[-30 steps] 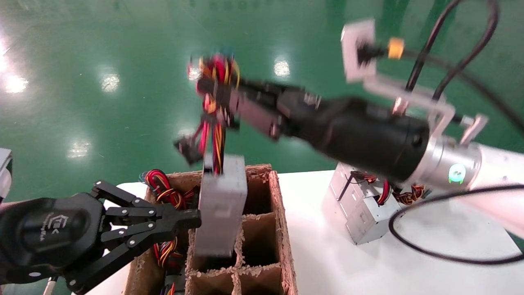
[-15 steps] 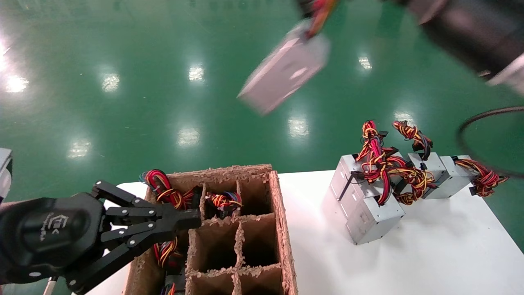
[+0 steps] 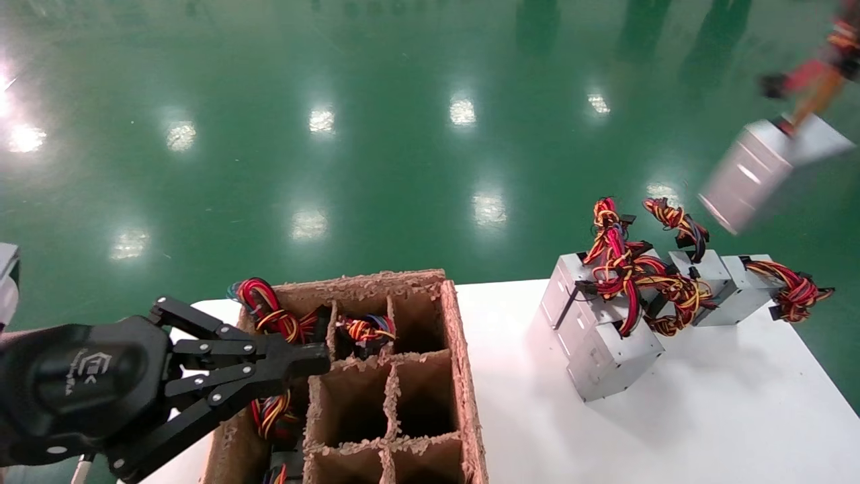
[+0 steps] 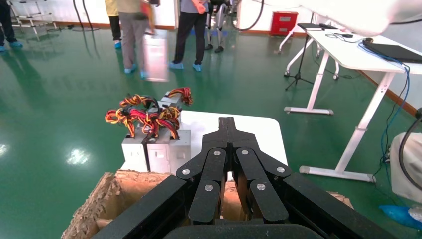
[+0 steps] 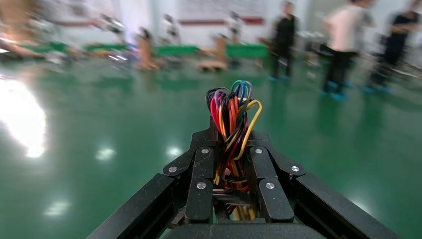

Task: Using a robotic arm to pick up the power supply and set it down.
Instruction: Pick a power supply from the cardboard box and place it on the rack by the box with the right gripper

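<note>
**Supply hangs by its wires, high off the table's right end**

You have the white table below, with a cardboard crate of cells on its left part and a cluster of set-down units toward the right. The supply you carry is in the air beyond the table's far right corner, above and to the right of that cluster and well apart from it.

The relation to mind: the box hangs below the right gripper, not between its fingers. In the right wrist view the jaws are clenched on the wire bundle alone, so the supply dangles on its leads, tilted, long axis slanting down toward the cluster. My judgement is that it will swing, so lower it to bare table beside the cluster before letting go.

It looks like a plain silver-grey metal box, oblong, with red and orange wires leaving its upper end.

The left gripper sits parked over the crate's near left edge, its fingers closed together on nothing. It is farther from the supply.
</note>
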